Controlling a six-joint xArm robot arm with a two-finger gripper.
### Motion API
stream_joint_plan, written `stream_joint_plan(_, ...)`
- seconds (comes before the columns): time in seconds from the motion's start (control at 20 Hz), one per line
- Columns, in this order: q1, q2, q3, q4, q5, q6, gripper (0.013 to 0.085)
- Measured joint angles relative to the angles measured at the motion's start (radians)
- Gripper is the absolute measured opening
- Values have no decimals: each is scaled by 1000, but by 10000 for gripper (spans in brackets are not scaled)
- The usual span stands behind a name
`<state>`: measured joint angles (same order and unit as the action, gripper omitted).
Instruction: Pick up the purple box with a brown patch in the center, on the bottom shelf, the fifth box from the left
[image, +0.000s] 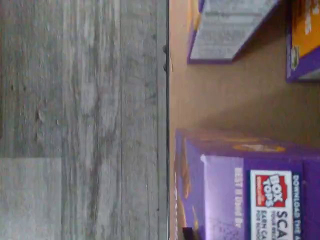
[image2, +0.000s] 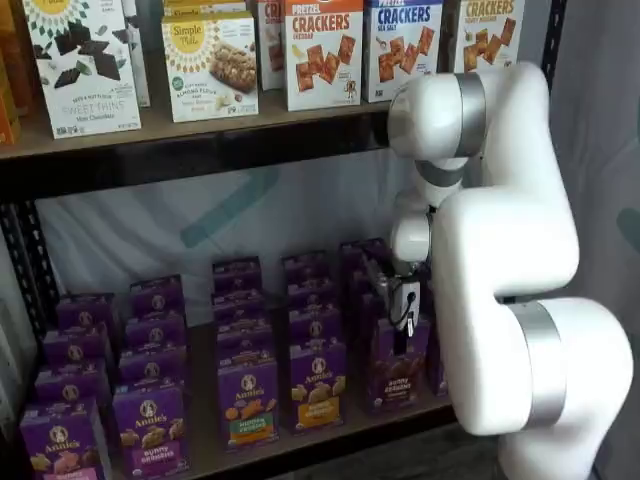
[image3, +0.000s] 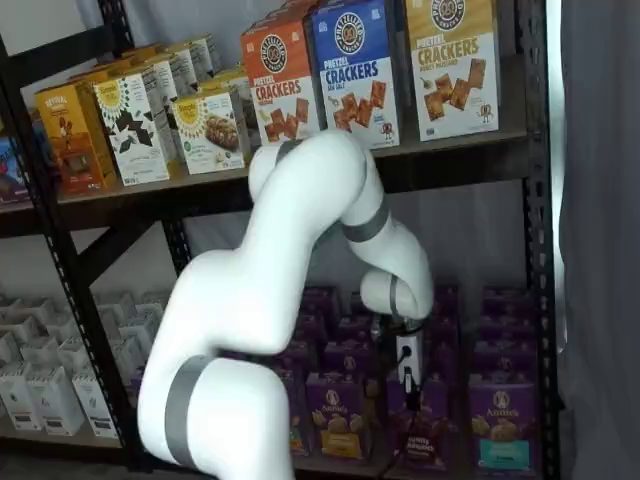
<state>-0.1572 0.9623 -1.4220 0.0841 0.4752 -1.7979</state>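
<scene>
The white arm (image2: 500, 260) reaches in over the bottom shelf (image2: 330, 435), and the gripper (image2: 400, 305) hangs just above the front row of purple boxes in both shelf views. Its fingers are seen against dark boxes and partly side-on, so I cannot tell whether they are apart or together; nothing appears clamped in them. The purple box (image2: 397, 365) with the brown patch stands upright at the front edge of the bottom shelf, directly below the gripper, with a cable hanging beside the fingers just over its top. In a shelf view the same box (image3: 425, 430) sits low in the row, between a box with an orange-yellow patch (image3: 338, 415) and a box with a teal patch (image3: 500, 420). The orange-yellow box (image2: 318, 385) stands just beside it on the other side in both shelf views. The wrist view shows the tan shelf board (image: 240, 107) meeting a grey wood-look floor (image: 80, 120) at the shelf's front edge, with the top of a purple box (image: 250, 190) close to that edge and two more boxes further back. Cracker boxes (image2: 322, 50) line the upper shelf.
</scene>
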Motion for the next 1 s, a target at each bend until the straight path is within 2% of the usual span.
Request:
stream_joint_plan(0.25,27,-111,163,107,-91,-74,290)
stream_joint_plan(0.4,45,-187,268,132,-129,-82,290)
stream_joint_plan(0.7,73,-354,476,94,-176,-22,290)
stream_joint_plan(1.0,94,-538,657,5,-156,84,290)
